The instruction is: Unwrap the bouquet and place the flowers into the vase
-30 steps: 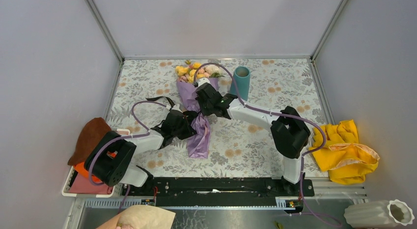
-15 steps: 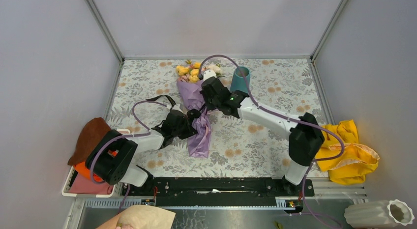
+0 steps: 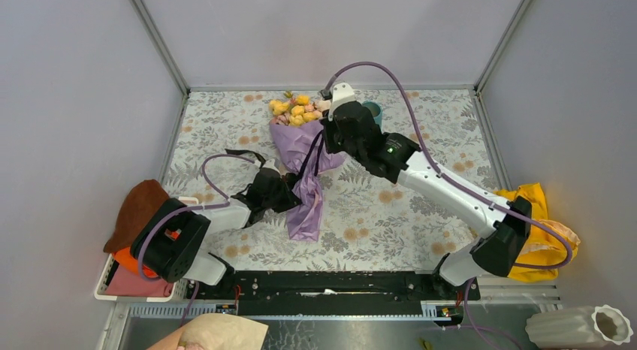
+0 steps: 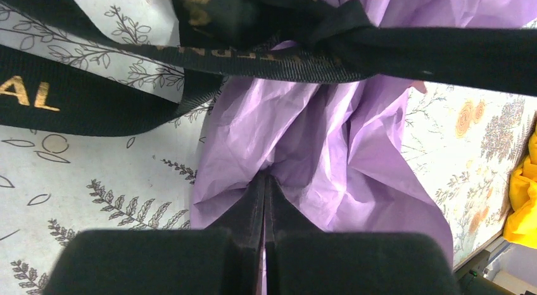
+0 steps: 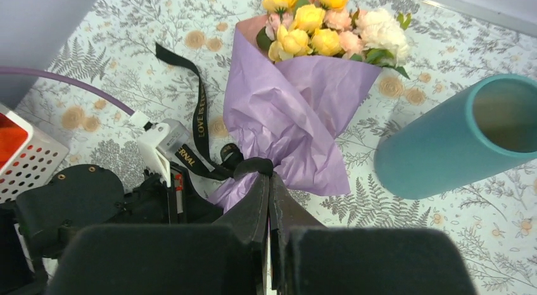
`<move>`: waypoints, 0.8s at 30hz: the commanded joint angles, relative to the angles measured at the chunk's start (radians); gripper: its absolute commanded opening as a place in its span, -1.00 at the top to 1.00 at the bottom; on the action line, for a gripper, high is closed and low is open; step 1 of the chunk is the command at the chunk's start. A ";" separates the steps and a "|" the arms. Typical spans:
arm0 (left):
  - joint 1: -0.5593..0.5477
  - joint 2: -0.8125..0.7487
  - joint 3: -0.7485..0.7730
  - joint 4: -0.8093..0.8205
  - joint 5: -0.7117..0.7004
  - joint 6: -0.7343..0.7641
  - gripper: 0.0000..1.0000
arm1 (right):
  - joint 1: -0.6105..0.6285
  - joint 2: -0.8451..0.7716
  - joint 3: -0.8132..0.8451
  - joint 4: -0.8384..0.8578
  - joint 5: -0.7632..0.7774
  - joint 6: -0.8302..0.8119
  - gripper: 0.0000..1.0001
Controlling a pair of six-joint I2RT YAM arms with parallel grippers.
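I've the left hand clamped on the crinkled lilac-paper bouquet lying on the floral worktop, and the right hand gripping its black ribbon. A jammed knot could drag it into the teal cylindrical vase.

You have bright, even light and soft shadows throughout; in your left wrist view the close black ribbon looks blurred.

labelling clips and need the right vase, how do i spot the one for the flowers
On the floral-print tabletop, look to the far edge, just right of the blooms of the lilac paper-wrapped bouquet. There stands a plain matte teal-blue cylinder vase, tall and narrow. The white ribbed vase with a scalloped rim sits off the table at the near right corner; this one is smooth and coloured.
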 commanded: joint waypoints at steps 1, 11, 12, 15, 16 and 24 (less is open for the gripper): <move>0.006 0.018 -0.058 -0.176 -0.039 0.030 1.00 | 0.002 -0.088 0.094 0.029 0.070 -0.029 1.00; 0.005 -0.040 -0.076 -0.194 -0.046 0.028 1.00 | 0.002 -0.226 0.150 0.005 0.184 -0.084 1.00; 0.005 -0.047 -0.077 -0.195 -0.047 0.026 1.00 | 0.001 -0.240 0.156 0.005 0.194 -0.089 1.00; 0.005 -0.064 -0.084 -0.197 -0.048 0.023 1.00 | 0.002 -0.284 0.171 -0.002 0.223 -0.100 1.00; 0.005 -0.070 -0.084 -0.199 -0.050 0.022 1.00 | 0.002 -0.296 0.176 -0.008 0.237 -0.102 1.00; 0.000 -0.100 -0.091 -0.209 -0.054 0.017 1.00 | 0.001 -0.349 0.194 -0.071 0.317 -0.098 1.00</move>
